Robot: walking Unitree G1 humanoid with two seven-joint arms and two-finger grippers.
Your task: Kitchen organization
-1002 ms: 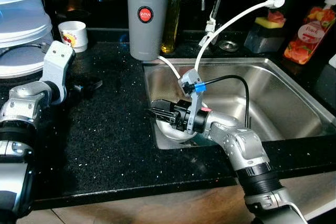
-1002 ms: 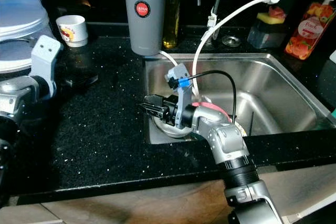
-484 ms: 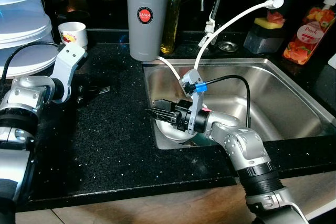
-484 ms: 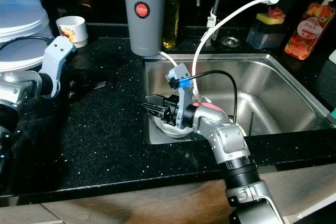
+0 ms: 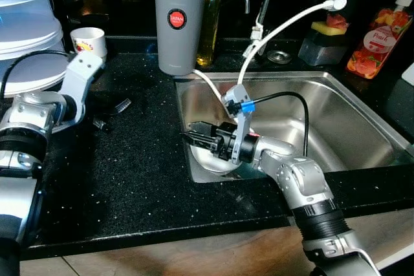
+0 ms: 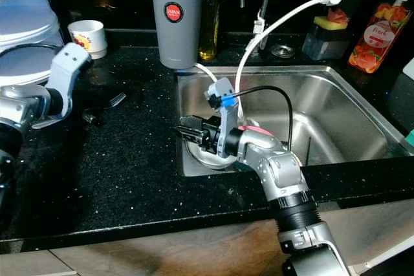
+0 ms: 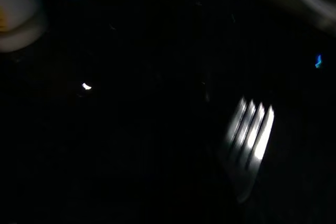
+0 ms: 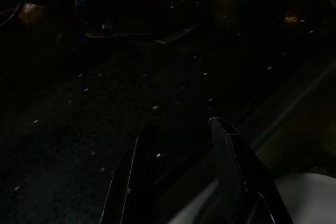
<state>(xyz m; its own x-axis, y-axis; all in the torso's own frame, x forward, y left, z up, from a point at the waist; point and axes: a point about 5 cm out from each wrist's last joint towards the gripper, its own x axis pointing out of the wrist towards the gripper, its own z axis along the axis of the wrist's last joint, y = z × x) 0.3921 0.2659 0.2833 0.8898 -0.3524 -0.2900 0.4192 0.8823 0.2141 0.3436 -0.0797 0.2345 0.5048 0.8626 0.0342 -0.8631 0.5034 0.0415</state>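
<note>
One fork (image 6: 115, 100), one cup (image 6: 87, 34), two bottles (image 5: 374, 42).

Two silver-grey jointed arms with black ribbed forearm cuffs; right gripper (image 5: 191, 138) had black fingers, a grey camera bracket, blue connector and black cable.

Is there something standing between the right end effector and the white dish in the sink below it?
Nothing visible does. The right end effector is over the left part of the sink, open, directly above the white dish, with no object between them.
</note>
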